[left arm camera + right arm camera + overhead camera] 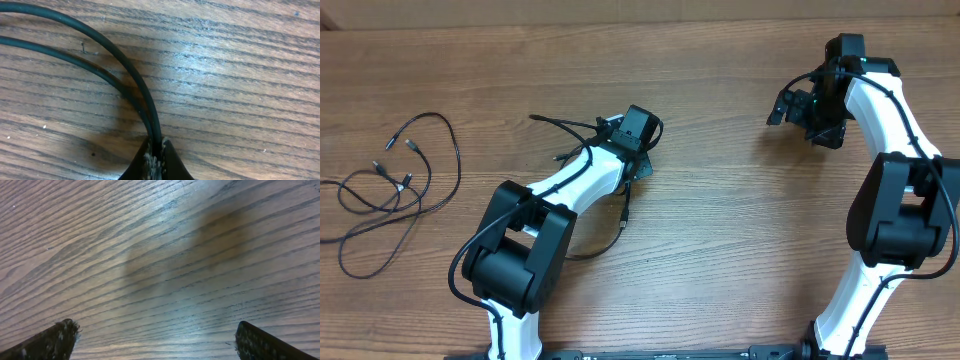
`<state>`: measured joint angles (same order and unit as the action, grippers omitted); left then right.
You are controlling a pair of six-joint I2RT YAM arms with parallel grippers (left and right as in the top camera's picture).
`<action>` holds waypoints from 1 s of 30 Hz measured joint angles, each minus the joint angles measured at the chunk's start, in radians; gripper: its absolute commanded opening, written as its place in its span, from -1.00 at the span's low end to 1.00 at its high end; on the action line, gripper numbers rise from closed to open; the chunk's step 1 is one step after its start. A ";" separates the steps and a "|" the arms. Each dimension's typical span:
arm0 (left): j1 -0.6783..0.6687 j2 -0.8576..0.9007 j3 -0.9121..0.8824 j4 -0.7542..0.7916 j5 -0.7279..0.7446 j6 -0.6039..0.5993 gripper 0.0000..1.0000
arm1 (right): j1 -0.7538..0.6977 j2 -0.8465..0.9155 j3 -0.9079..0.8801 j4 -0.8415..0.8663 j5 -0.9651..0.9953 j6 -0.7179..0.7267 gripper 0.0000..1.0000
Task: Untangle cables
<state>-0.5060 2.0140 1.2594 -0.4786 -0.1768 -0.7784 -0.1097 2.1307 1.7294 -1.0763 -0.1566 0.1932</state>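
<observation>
From overhead I see a loose tangle of black cables (400, 180) lying near the left edge of the table (720, 220). More cable runs beside and under my left arm mid-table, where the left gripper (610, 132) sits low. The right gripper (782, 108) is well apart, far right. My left wrist view shows the jaws clamped on two of the cables. My right wrist view shows fingers (55, 340) spread wide over wood, holding nothing.
</observation>
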 measured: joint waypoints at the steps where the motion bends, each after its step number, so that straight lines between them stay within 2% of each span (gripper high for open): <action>1: 0.000 0.000 0.000 0.000 0.000 0.000 -0.92 | 0.000 0.000 0.000 0.000 0.000 0.000 1.00; 19: 0.003 0.000 0.000 -0.002 0.011 0.038 -0.90 | 0.000 0.000 0.000 0.000 0.000 -0.001 1.00; 21: 0.003 0.000 0.000 -0.001 0.012 0.051 -0.74 | 0.000 0.000 0.000 0.000 0.000 -0.003 1.00; 24: 0.003 0.000 0.000 0.004 0.032 0.081 -0.68 | 0.000 0.000 0.000 -0.001 0.001 -0.003 1.00; 26: 0.003 0.000 0.000 0.005 0.046 0.109 -0.49 | 0.000 0.000 0.000 0.000 0.000 -0.003 1.00; 27: 0.003 0.000 0.000 0.007 0.054 0.114 -0.47 | 0.000 0.000 0.000 0.000 0.000 -0.003 0.99; 30: 0.002 0.000 0.004 0.000 0.065 0.131 -0.59 | 0.000 0.000 0.000 0.000 0.000 -0.003 1.00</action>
<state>-0.5045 2.0144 1.2633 -0.4786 -0.1116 -0.6476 -0.1093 2.1307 1.7294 -1.0767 -0.1562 0.1902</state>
